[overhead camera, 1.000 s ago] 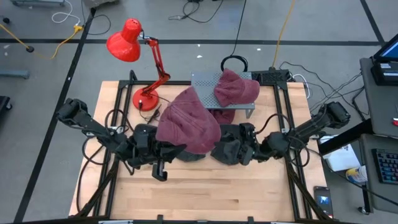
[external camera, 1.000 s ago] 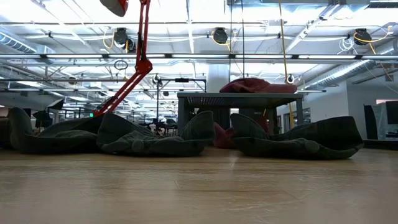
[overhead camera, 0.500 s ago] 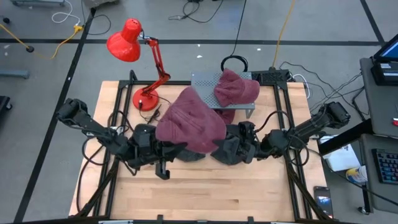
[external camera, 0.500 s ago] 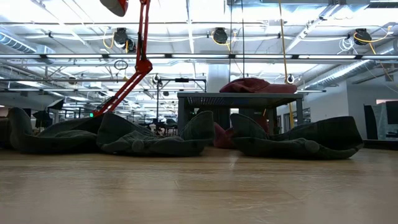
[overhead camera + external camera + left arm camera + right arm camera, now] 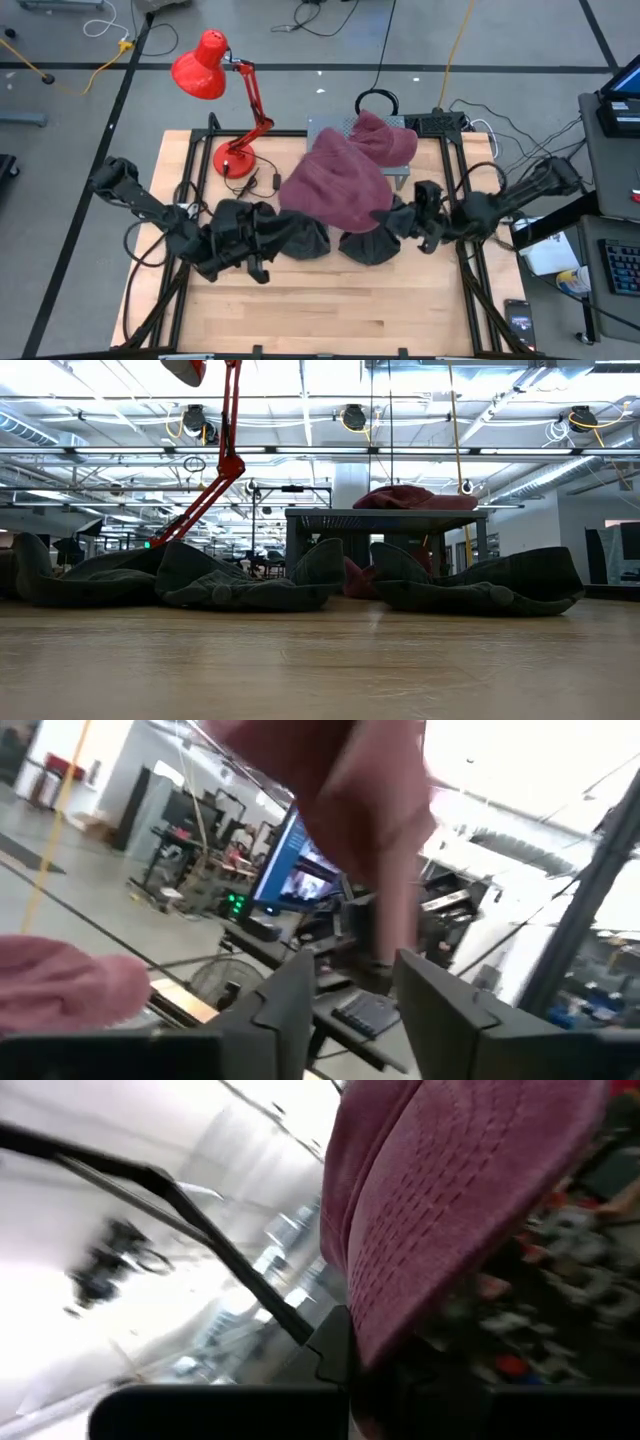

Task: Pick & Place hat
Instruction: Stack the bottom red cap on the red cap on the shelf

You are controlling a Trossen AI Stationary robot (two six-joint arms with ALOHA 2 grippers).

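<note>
High view: maroon hat [image 5: 338, 188] held up over table centre, spread wide, covering part of the grey metal stand [image 5: 322, 128] at the table's back edge. Second maroon hat [image 5: 385, 140] lies on top of that stand, twd its right end; held hat overlaps it in this view, can't tell if touching.

Right gripper [image 5: 392, 218] at the held hat's right lower edge. Right wrist view: hat fabric [image 5: 440, 1190] fills the upper middle and right of the frame, its edge running down into the dark finger [image 5: 335, 1352] at bottom — reads as clamped on the hat.

Left gripper [image 5: 258, 262] high over the table, left of centre, near the front edge of the dark cloth pile, apart from the hat. Left wrist view: two dark fingers [image 5: 290, 998] stand apart w/ gap between, nothing in them; blurred maroon hat [image 5: 345, 785] hangs above and beyond.

Dark grey hats: one pile [image 5: 265, 232] under the left arm, another [image 5: 365, 243] just right of it, below the held hat. Low view: same piles, left [image 5: 175, 580] and right [image 5: 475, 585], flat on the wood table [image 5: 320, 660]; stand [image 5: 385, 530] behind, w/ maroon hat [image 5: 410, 497] on top.

Red desk lamp [image 5: 215, 75] at back left corner, base on table.
</note>
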